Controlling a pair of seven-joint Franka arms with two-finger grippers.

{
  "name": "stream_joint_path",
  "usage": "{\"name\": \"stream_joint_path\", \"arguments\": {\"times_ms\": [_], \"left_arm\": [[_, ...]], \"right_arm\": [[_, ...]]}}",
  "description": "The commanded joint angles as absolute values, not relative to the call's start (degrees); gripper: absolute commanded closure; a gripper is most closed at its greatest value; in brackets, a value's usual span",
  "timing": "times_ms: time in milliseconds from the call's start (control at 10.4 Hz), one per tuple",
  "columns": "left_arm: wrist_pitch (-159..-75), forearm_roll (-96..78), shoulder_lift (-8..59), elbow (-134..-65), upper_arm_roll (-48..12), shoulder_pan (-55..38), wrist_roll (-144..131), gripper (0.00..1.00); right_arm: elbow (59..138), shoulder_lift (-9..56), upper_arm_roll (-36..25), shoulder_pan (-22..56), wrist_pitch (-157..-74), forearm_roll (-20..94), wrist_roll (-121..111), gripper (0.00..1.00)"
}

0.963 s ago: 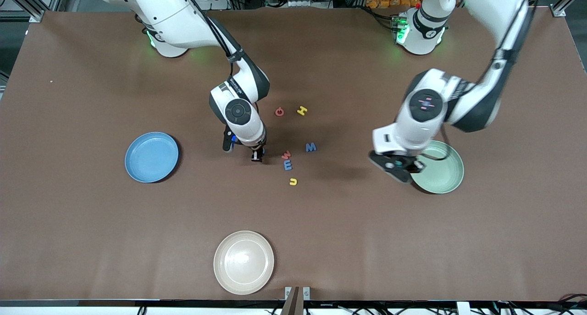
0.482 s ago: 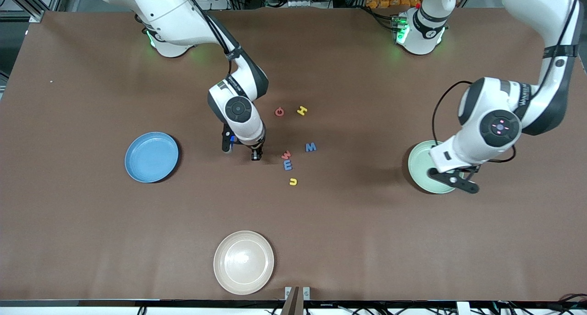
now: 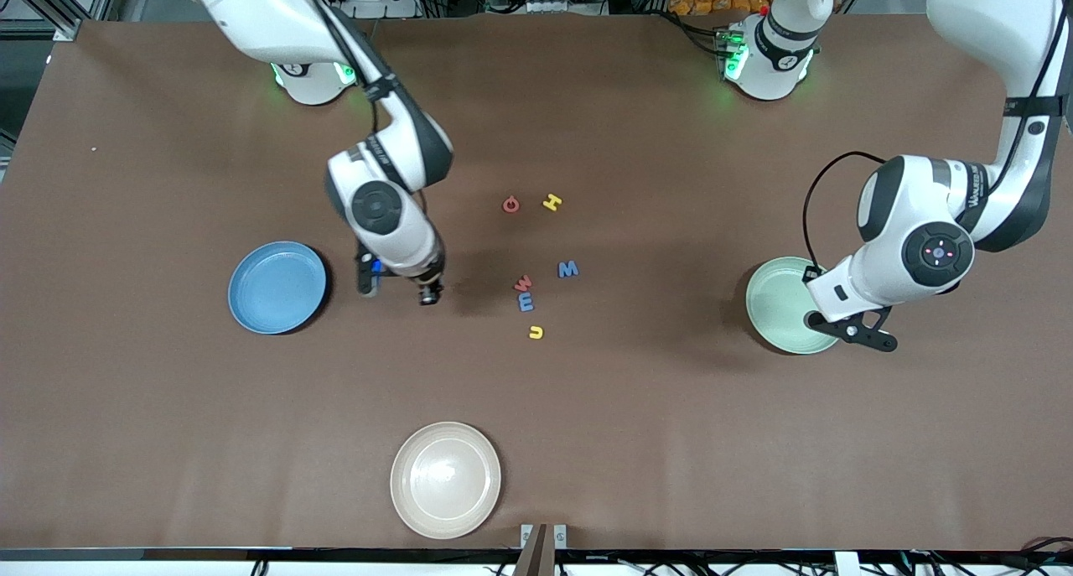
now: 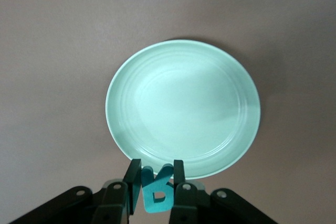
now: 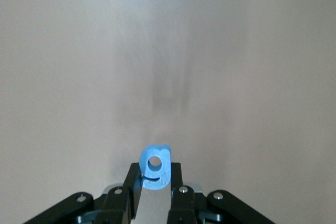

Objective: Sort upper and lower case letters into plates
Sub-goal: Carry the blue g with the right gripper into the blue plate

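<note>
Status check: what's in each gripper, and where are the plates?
Left gripper shut on teal letter, at mint plate rim. Right gripper shut on blue letter, over bare table beside blue plate. Both plates hold nothing. Nothing blocking.

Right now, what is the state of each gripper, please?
Left gripper: shut on a teal letter, over the mint green plate.
Right gripper: shut on a blue letter, over bare table.
</note>
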State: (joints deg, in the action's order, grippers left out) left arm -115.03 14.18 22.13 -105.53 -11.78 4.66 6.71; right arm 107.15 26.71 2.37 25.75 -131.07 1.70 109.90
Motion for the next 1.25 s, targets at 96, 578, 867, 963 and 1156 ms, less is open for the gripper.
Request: {"name": "stream_joint_path", "arguments": {"times_ms": [96,578,867,963,1156], "left_arm": [[-115.22,12.66,21.19,-105.12,-11.51,4.31,5.72,0.00],[-114.79,12.74,17.58,-104.33,-14.05,-0.95,-10.41,0.00],[-114.87,12.31,18.19,-102.14,-15.47,-8.05,-26.49,0.00],[-114.96,11.87,19.41,-100.65,-15.47,-9.83,-31.94,0.00],[-115.31,10.12,21.17,-98.97,-15.47,-12.64,-35.23,0.00]], "right_arm": [[108.98,23.12,6.76,14.62,-125.80,1.76,96.46,1.00],[108.72,18.20,6.68,2.39,-113.58,8.88,71.66,1.00],[108.81,17.93,5.81,-4.56,-108.20,8.61,57.86,1.00],[108.98,17.93,4.93,-5.18,-107.85,8.18,54.53,1.00],[109.25,18.02,1.85,-5.80,-107.84,8.17,46.95,1.00]]}}
